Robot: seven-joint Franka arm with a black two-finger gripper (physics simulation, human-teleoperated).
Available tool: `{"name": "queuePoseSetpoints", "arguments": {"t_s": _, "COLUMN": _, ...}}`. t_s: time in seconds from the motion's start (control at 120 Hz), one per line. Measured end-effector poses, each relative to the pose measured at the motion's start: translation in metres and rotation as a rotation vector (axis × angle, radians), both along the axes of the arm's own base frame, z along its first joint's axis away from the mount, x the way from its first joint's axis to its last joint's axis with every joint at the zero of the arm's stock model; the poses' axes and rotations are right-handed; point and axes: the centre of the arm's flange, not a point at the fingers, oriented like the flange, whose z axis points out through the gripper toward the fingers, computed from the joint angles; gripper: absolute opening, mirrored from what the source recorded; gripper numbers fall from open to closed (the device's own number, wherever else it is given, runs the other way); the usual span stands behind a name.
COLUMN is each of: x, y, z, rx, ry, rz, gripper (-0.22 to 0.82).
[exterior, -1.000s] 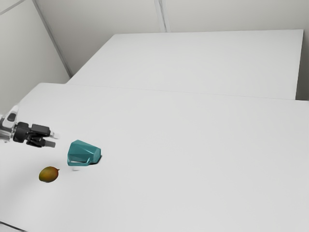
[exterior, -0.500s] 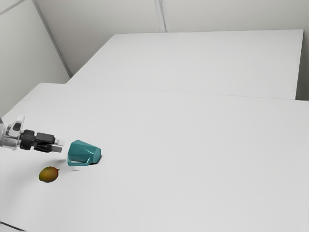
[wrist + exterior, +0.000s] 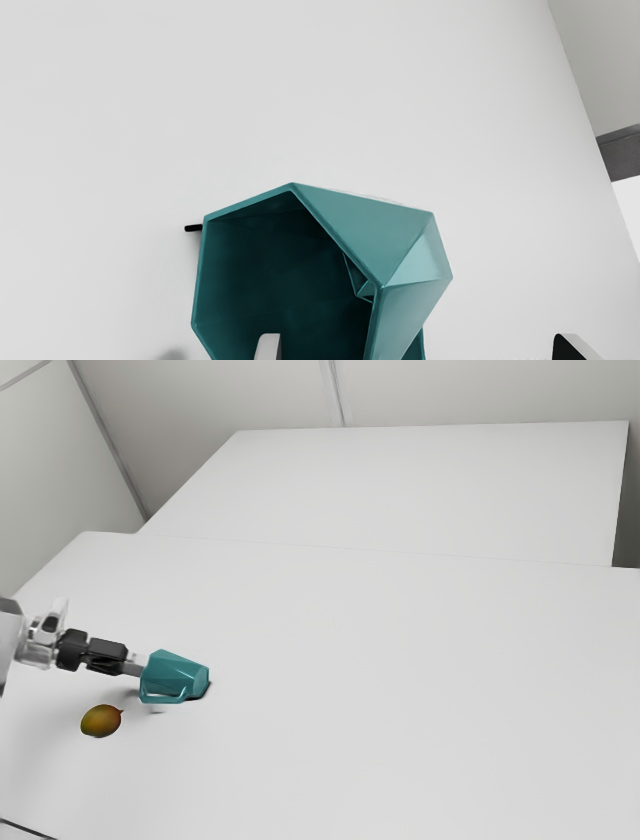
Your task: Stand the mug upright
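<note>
Exterior view: mug (image 3: pixel 176 675) on its side on the bench (image 3: pixel 400 640), mouth toward the hand (image 3: pixel 136 666), right at its tips; contact can't be told. Fruit (image 3: pixel 101 721) near the hand, on the camera's side. Uprighting undone; grip, tilt and release all left.

Wrist view: fingers (image 3: pixel 269 348) apart, nothing clamped. One lies across the mug's open mouth, the other out past its side. Looks like reach nearly done; closing on the wall probably next.

Has a wide white desk (image 3: pixel 400 710) in front of a second white surface (image 3: pixel 420 485), light gray walls (image 3: pixel 230 390) beyond, with a narrow strip (image 3: pixel 335 395) up the far one, a slanting gray seam (image 3: pixel 108 440) toward the exterior view's left, and soft, diffuse light.
</note>
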Motion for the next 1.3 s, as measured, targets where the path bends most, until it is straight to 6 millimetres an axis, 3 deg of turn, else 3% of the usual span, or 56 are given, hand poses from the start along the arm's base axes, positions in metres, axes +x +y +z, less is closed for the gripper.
{"name": "queuePoseSetpoints", "arguments": {"t_s": 0.667, "x": 0.016, "y": -0.026, "z": -0.008, "rx": -0.001, "ry": 0.025, "rz": -0.054, "gripper": 0.57}}
{"name": "queuePoseSetpoints", "arguments": {"t_s": 1.0, "x": 0.019, "y": -0.031, "z": -0.010, "rx": -0.007, "ry": 0.028, "rz": -0.057, "gripper": 0.38}}
{"name": "queuePoseSetpoints", "arguments": {"t_s": 1.3, "x": 0.022, "y": -0.036, "z": -0.005, "rx": -0.006, "ry": 0.021, "rz": -0.065, "gripper": 0.08}}
